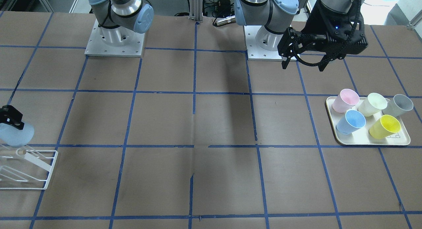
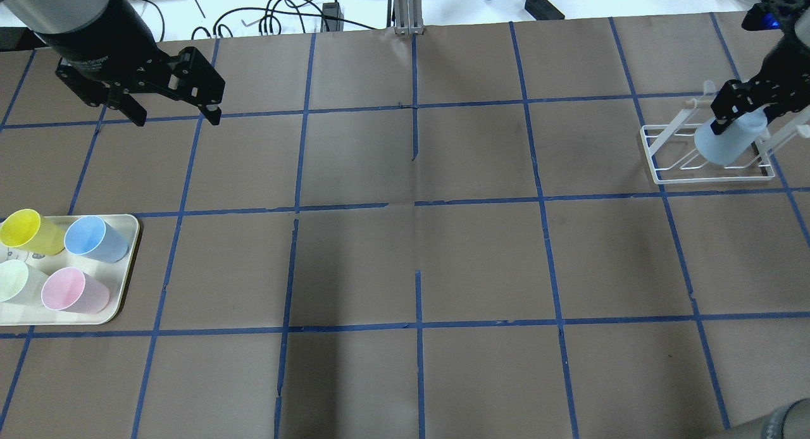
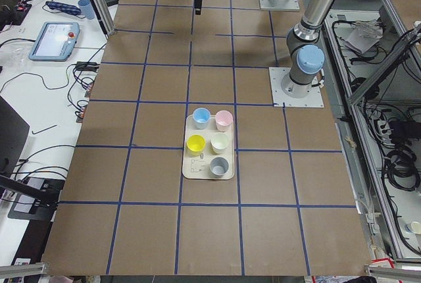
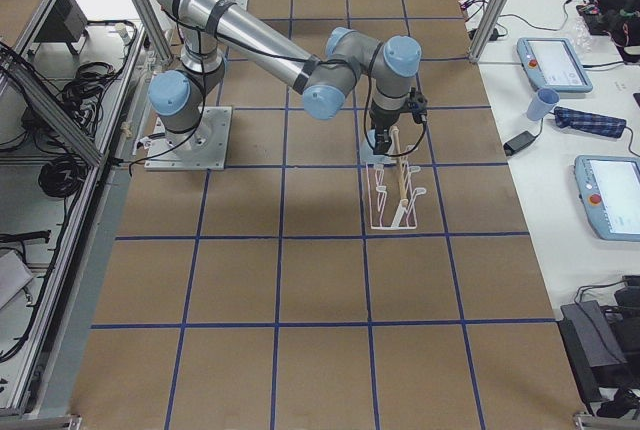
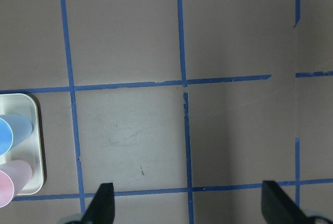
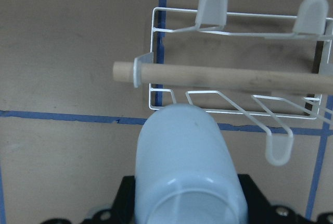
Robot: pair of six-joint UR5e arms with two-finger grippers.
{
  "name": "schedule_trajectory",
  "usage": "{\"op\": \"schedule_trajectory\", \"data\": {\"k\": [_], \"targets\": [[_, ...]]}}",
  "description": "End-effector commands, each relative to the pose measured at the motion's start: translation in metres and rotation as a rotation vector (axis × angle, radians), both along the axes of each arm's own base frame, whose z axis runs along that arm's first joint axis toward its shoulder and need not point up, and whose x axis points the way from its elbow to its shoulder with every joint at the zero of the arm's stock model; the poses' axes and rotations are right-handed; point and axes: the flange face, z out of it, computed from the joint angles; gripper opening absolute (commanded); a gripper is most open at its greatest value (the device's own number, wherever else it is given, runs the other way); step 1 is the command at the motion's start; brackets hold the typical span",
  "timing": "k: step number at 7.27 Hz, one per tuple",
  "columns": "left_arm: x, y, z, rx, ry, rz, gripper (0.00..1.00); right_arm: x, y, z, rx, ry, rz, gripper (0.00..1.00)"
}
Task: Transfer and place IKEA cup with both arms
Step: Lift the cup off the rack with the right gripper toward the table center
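**Cup at the rack, right arm nearer**

On the table [image 2: 405, 255], we log the white wire rack [image 6: 213, 5] at 12 o'clock of the IKEA cup [image 6: 187, 166] in the right wrist view. The cup's long axis runs 6 to 12, crossing the wooden dowel [image 6: 223, 77], which runs 9 to 3. The right gripper [image 2: 743, 116] pinches the cup over the rack's near edge. The left gripper [image 2: 177, 117] is spread, empty, well apart. The tray [image 2: 124, 293] marking is unreadable.
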Motion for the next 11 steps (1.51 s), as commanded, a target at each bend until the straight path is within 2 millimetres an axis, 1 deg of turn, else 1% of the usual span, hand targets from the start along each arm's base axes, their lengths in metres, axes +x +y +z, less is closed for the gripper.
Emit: {"op": "schedule_trajectory", "data": {"k": [1,2,3,5,6,7,8,9,10,11], "targets": [[0.001,0.000,0.001,-0.003,0.001,0.001,1.00,0.020,0.025,0.068,0.013,-0.006,0.005,0.41],[0.001,0.000,0.001,-0.003,0.001,0.001,1.00,0.039,0.038,0.085,0.006,-0.062,0.012,0.41],[0.001,-0.001,0.001,-0.003,0.008,0.004,1.00,0.055,0.047,0.094,0.005,-0.149,0.007,0.41],[0.004,-0.001,0.000,-0.001,0.051,0.010,1.00,0.090,0.061,0.099,0.019,-0.420,-0.028,0.41],[0.006,-0.002,0.000,0.001,0.123,0.027,1.00,0.114,0.065,0.102,0.033,-0.542,-0.038,0.41],[0.016,-0.006,-0.001,-0.001,0.202,0.033,1.00,0.151,0.068,0.106,0.064,-0.661,-0.037,0.41],[0.030,-0.004,-0.010,0.016,0.295,0.014,1.00,0.182,0.073,0.114,0.083,-0.780,-0.046,0.41],[0.042,-0.001,-0.022,0.015,0.407,0.038,1.00,0.206,0.080,0.117,0.118,-0.895,-0.075,0.41],[0.043,0.001,-0.034,0.004,0.551,0.071,1.00,0.228,0.084,0.126,0.128,-1.015,-0.113,0.41],[0.045,0.003,-0.052,0.005,0.662,0.087,1.00,0.249,0.086,0.132,0.130,-1.112,-0.141,0.41]]}}
